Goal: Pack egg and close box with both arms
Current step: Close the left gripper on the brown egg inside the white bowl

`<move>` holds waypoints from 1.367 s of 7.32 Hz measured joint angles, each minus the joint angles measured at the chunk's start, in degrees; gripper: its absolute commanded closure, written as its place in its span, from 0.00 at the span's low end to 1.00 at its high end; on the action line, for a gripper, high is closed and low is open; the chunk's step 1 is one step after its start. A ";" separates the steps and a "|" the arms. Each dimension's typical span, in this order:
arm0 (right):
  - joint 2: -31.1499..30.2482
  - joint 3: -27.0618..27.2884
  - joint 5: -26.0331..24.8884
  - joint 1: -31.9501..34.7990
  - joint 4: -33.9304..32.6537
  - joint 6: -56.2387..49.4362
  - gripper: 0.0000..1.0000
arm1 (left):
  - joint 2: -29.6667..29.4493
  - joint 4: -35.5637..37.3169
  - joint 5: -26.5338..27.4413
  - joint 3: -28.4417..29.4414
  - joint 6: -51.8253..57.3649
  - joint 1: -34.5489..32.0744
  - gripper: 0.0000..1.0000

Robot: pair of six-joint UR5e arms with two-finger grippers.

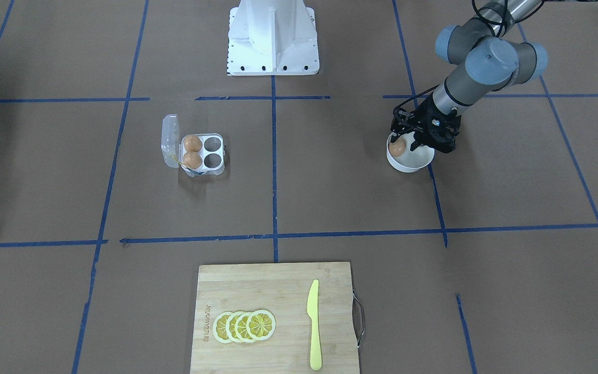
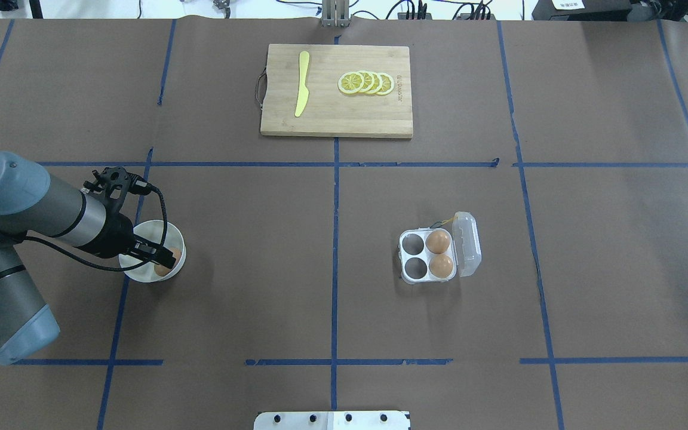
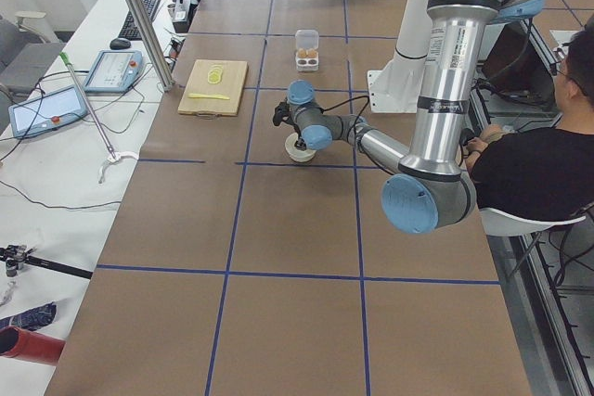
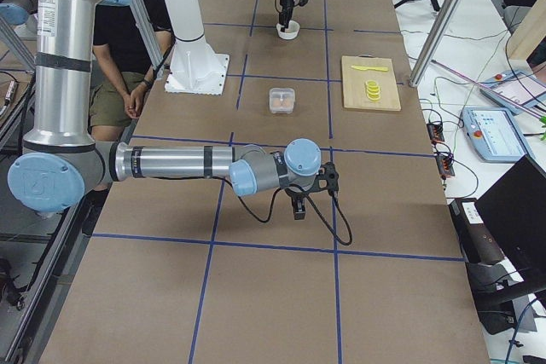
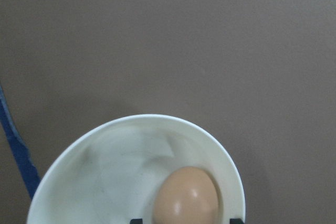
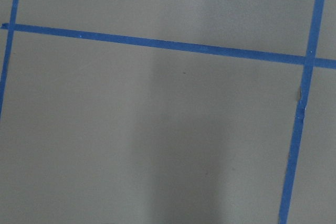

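The egg (image 5: 186,198) lies in a round white bowl (image 5: 105,161) on the robot's left side of the table. My left gripper (image 2: 162,261) reaches down into the bowl (image 2: 171,239), its jaws open on either side of the egg (image 1: 396,148); only two black tips show at the wrist view's bottom edge. The clear box (image 2: 430,257) stands with its lid (image 2: 468,243) open and two brown eggs in the cells next to the hinge; the other two cells are empty. It also shows in the front view (image 1: 203,153). My right gripper (image 4: 299,208) hangs over bare table; I cannot tell its state.
A wooden cutting board (image 2: 336,113) with lemon slices (image 2: 366,83) and a yellow knife (image 2: 302,89) lies at the table's far side. The white pedestal (image 1: 273,39) stands at the robot's base. Blue tape lines cross the brown table. A person (image 3: 538,164) sits beside the table.
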 measured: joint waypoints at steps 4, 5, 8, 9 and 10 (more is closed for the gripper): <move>0.00 -0.18 0.00 -0.12 0.00 0.00 0.00 | -0.05 0.01 0.86 0.75 0.75 0.14 0.39; 0.00 -0.29 0.00 -0.17 0.00 0.00 0.00 | -0.06 0.03 0.88 0.91 0.76 0.25 0.39; 0.00 -0.45 0.00 -0.23 0.00 0.00 0.00 | -0.06 0.05 1.02 1.14 0.76 0.38 0.39; 0.00 -0.53 0.00 -0.23 0.00 0.00 0.00 | -0.05 0.03 1.32 1.26 0.76 0.40 0.39; 0.00 -0.57 0.00 -0.23 0.00 0.00 0.00 | -0.01 0.02 1.61 1.37 0.76 0.41 0.39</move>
